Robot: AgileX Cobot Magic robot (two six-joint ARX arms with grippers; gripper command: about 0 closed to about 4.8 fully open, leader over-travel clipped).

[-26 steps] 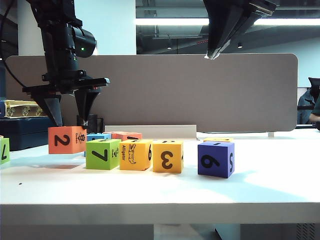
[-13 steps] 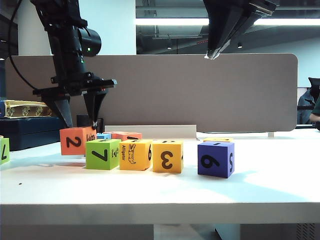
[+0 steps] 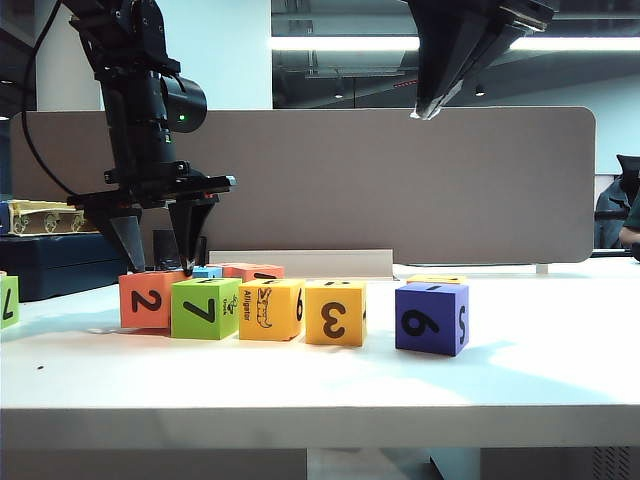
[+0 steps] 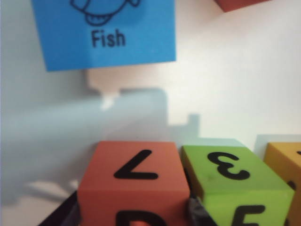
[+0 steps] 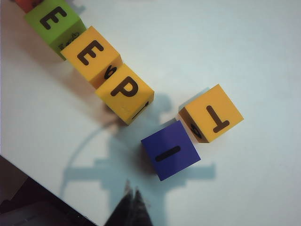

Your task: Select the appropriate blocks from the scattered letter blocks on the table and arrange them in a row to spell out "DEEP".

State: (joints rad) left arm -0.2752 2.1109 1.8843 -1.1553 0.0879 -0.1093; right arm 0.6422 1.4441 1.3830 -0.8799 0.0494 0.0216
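Note:
The red-orange "2" block [image 3: 145,299] is held just above the table [image 3: 320,380] at the left end of a row, against the green "7" block [image 3: 205,309]. After it come the yellow-orange alligator block [image 3: 270,309] and the "3" block [image 3: 335,313]. My left gripper [image 3: 160,268] points down, shut on the red-orange block [image 4: 134,183], a dark finger on each side of it. From above, the row's tops read E [image 5: 52,21], E [image 5: 91,52], P [image 5: 124,89]. My right gripper [image 3: 428,108] hangs high over the table, shut and empty [image 5: 132,200].
A purple "6" block [image 3: 431,318] stands right of the row, with a yellow "T" block [image 5: 211,113] behind it. A blue "Fish" block [image 4: 103,28] and an orange block [image 3: 250,271] lie behind the row. Another green block [image 3: 8,300] is at the left edge. A grey partition [image 3: 400,180] closes the back.
My left gripper carried the red-orange block to the right and down until it was against the green block. The right arm has not moved.

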